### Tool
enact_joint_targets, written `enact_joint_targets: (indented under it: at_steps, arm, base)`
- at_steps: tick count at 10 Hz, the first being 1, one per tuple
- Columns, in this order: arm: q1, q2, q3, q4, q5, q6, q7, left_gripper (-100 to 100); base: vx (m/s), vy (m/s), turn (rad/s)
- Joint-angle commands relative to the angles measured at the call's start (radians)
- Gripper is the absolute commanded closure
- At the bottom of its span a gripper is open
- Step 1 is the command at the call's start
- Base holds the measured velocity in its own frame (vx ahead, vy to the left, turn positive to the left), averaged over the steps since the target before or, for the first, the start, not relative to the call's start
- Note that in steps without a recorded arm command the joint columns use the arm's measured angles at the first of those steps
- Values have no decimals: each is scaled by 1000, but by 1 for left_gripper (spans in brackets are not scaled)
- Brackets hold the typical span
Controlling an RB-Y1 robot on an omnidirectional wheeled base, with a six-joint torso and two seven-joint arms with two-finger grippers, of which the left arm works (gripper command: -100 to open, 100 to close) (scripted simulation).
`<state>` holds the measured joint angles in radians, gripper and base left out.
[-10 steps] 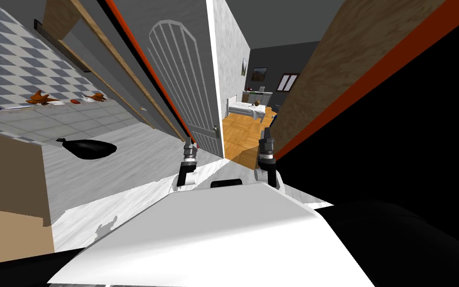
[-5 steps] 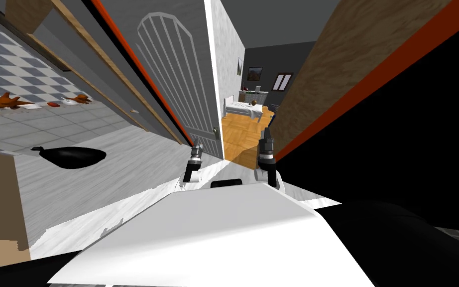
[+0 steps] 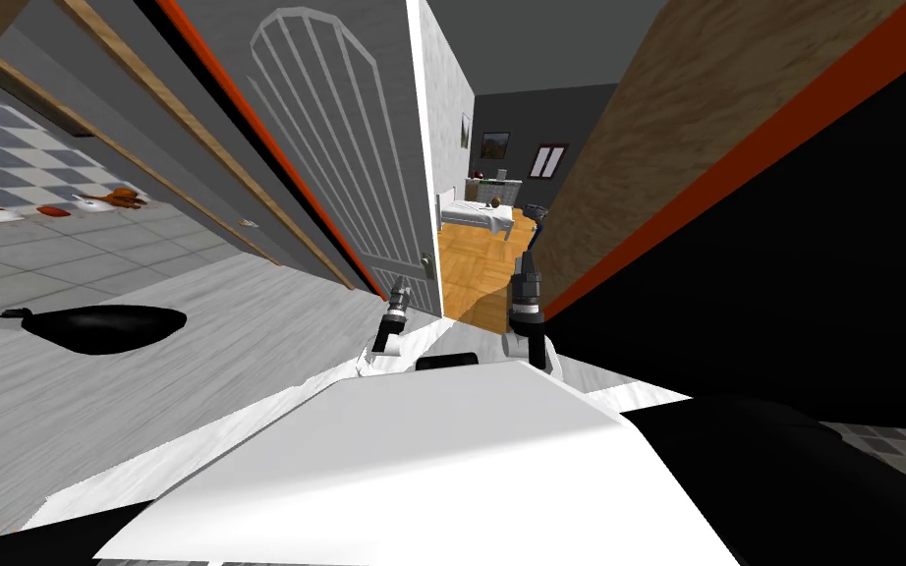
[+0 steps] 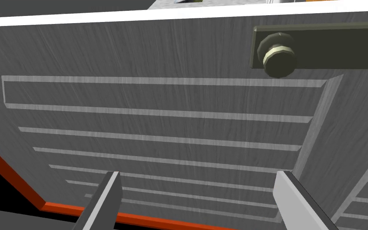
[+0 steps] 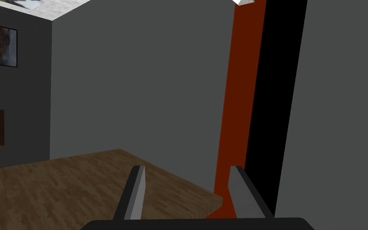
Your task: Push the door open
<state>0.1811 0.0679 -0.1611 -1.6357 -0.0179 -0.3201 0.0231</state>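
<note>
The grey panelled door (image 3: 343,167) stands ajar just ahead, with its knob (image 4: 278,56) near the free edge. The left end effector (image 4: 198,175), fingers spread wide, faces the door's ribbed panel near the knob (contact can't be told). The right end effector (image 5: 187,169), also open, points past an orange-red strip (image 5: 239,100).

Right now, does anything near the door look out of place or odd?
A black lump lies on the floor to my left, away from the door. Small orange bits litter the tiles beyond it. The door looks sound and ajar; my left gripper is open before its panel.
</note>
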Motion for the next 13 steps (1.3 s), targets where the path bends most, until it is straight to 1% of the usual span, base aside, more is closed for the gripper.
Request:
enact_joint_targets:
  at_steps: [1,4,6,10,11,13]
  arm:
    - [-26,7,-29,47,3,15,13,-100]
    - [-63,11,-56,116,6,22,24,-100]
    - [-85,13,-73,159,7,27,31,-100]
    - [-123,15,-101,229,10,34,43,-100]
    - [-138,16,-112,258,12,37,48,-100]
    - [-160,15,-128,298,13,41,55,-100]
  base:
    - [94,121,-176]
    - [82,132,-97]
    - [88,96,-84]
    - [69,96,-74]
    - [101,87,-81]
    - [119,148,-97]
